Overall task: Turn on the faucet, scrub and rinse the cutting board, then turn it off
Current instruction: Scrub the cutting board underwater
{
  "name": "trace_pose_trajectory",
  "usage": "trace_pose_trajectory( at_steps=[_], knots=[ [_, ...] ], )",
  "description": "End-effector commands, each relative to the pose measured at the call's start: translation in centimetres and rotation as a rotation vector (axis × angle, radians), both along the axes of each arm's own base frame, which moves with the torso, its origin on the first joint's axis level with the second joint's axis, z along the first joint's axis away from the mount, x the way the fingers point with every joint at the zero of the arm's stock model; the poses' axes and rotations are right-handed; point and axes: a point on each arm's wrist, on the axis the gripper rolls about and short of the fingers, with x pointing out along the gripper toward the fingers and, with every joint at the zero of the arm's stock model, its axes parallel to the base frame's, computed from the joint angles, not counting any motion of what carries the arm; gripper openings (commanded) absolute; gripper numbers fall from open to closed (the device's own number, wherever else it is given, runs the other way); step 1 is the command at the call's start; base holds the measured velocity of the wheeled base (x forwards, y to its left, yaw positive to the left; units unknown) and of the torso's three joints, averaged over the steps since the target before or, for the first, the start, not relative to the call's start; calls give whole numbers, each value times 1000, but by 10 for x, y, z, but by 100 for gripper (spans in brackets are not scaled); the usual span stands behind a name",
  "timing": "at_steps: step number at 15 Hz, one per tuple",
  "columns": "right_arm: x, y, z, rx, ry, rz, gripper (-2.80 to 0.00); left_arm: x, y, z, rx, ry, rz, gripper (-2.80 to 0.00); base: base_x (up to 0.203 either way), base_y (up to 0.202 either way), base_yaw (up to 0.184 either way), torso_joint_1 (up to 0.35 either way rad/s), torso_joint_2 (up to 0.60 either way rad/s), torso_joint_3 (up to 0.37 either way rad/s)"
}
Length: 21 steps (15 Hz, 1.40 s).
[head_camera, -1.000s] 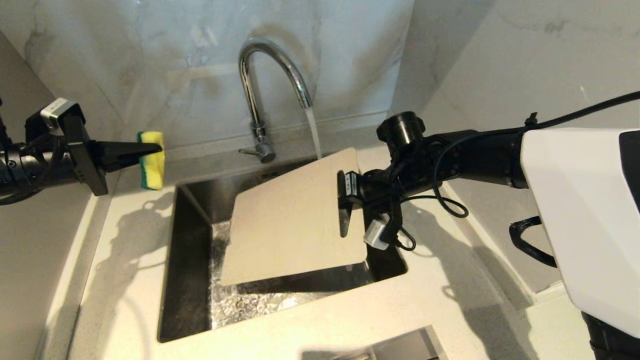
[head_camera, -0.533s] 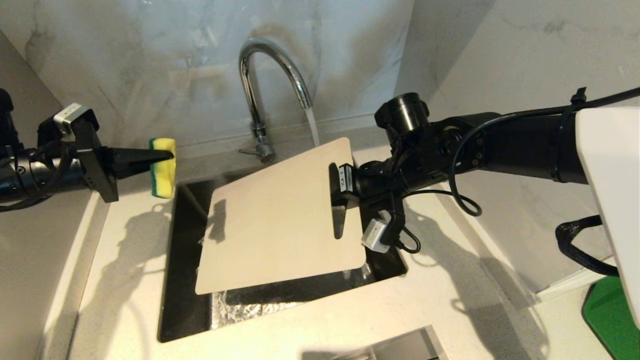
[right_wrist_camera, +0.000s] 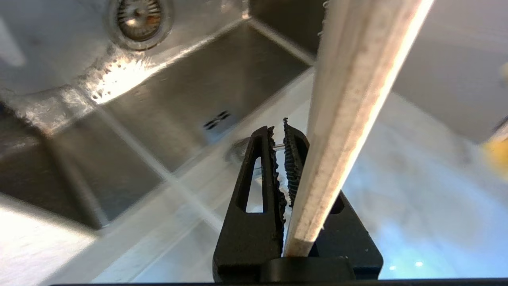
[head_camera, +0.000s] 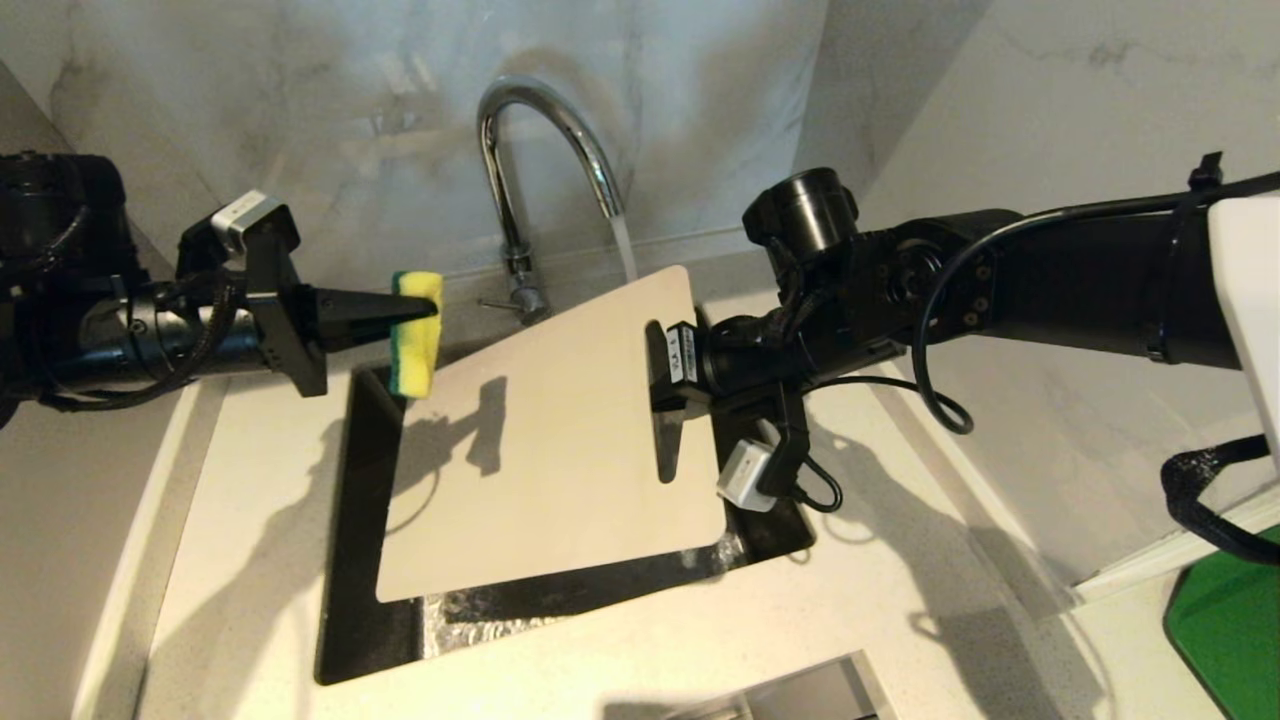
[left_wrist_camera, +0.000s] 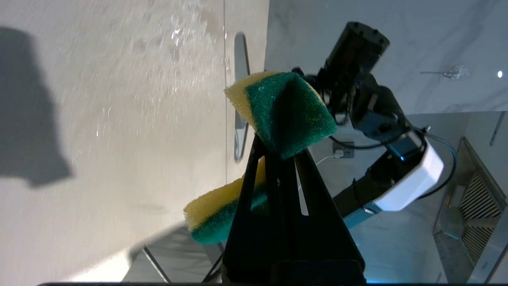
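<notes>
Water runs from the chrome faucet down behind the far edge of the cutting board. The beige board hangs tilted over the sink. My right gripper is shut on the cutting board at its handle slot; in the right wrist view the board's edge runs past the gripper. My left gripper is shut on a yellow-and-green sponge, held just above the board's far left corner. In the left wrist view the sponge sits in the gripper, beside the wet board.
Pale counter surrounds the sink, with marble walls close behind and on both sides. The sink drain lies below the board. A green flat item shows at the lower right. A metal edge sits at the counter's near side.
My left gripper has carried the sponge rightwards, from beside the sink to above the board's far left corner. My right gripper has swung the board leftwards and raised it over the sink.
</notes>
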Motion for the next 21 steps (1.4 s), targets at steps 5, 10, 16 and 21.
trace_pose_trajectory(
  at_steps=[5, 10, 16, 21],
  knots=[
    [-8, 2, 8, 6, -22, 20, -280, 45, -57, -15, 11, 21, -63, -280, 0, 0, 0, 0, 0, 0],
    [-8, 3, 7, 9, -16, 18, -280, 58, -76, 1, 68, 43, 52, -280, 0, 0, 0, 0, 0, 0],
    [-7, 3, 9, 20, -14, 10, -280, 63, -101, -4, 137, 67, 93, -280, 0, 0, 0, 0, 0, 0],
    [-8, 4, 11, 23, -18, 13, -280, 70, -98, -15, 168, 77, 103, -280, 0, 0, 0, 0, 0, 0]
  ],
)
